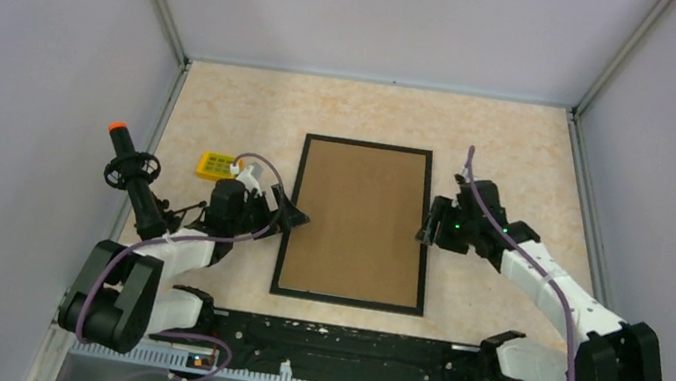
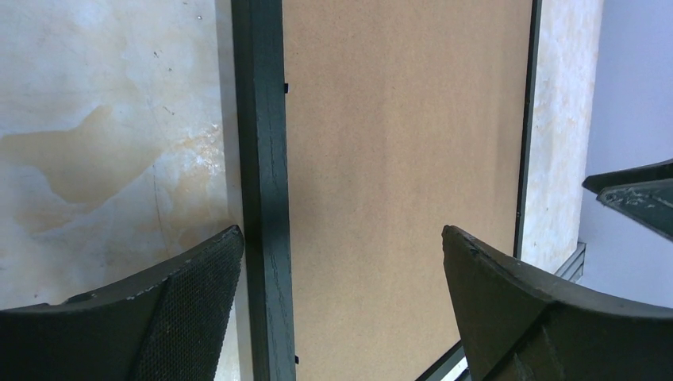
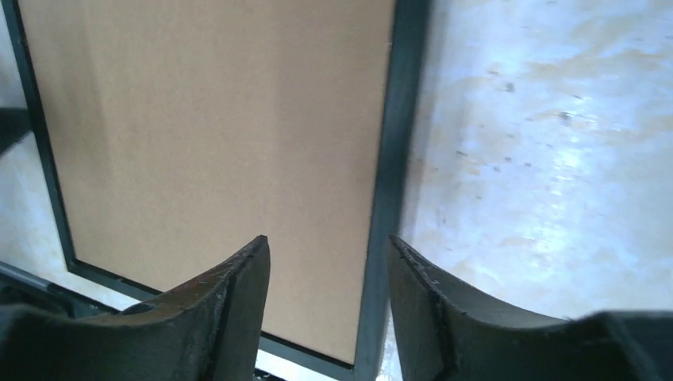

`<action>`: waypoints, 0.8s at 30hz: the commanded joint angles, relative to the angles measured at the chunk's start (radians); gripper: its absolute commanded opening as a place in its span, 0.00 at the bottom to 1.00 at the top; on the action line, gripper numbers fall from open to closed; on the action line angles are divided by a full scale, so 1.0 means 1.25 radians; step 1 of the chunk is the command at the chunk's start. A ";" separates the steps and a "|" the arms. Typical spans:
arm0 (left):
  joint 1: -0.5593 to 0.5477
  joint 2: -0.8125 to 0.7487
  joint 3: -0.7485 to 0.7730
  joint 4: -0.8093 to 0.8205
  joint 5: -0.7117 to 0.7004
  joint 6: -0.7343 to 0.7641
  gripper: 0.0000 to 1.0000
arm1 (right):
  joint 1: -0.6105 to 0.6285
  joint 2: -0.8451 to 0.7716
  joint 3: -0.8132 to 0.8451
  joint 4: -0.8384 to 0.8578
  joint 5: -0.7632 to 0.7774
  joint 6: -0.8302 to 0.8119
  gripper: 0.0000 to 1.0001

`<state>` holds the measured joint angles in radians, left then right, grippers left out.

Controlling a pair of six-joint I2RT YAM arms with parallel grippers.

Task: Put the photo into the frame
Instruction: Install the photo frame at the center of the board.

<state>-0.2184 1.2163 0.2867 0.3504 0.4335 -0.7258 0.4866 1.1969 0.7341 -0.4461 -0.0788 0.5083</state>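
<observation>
From overhead, you see one black frame (image 1: 369,145) lying flat mid-surface (image 1: 511,156), holding one brown cardboard sheet (image 1: 360,219), with one yellow block (image 1: 213,165) off its left side and two arms flanking it. Your left wrist view shows the left end effector (image 2: 341,234) spread wide astride the frame's left rail. Your right wrist view shows the right end effector (image 3: 327,238) partly apart, its two fingers (image 3: 238,302) gapped wider than the right rail between them.
</observation>
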 commanded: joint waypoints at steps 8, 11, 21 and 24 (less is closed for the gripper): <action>-0.014 0.022 0.019 -0.029 -0.012 0.027 0.98 | -0.125 0.031 -0.035 -0.088 -0.155 -0.010 0.32; -0.015 0.032 0.021 -0.023 -0.007 0.027 0.98 | -0.120 0.077 -0.028 -0.117 -0.142 -0.016 0.30; -0.014 0.043 0.023 -0.016 -0.001 0.027 0.98 | -0.091 0.148 -0.011 -0.102 -0.116 -0.012 0.15; -0.015 0.045 0.023 -0.013 0.001 0.027 0.98 | -0.081 0.180 -0.013 -0.076 -0.117 -0.011 0.13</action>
<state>-0.2317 1.2488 0.3088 0.3584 0.4255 -0.7071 0.3630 1.3781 0.6941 -0.5850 -0.2436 0.4973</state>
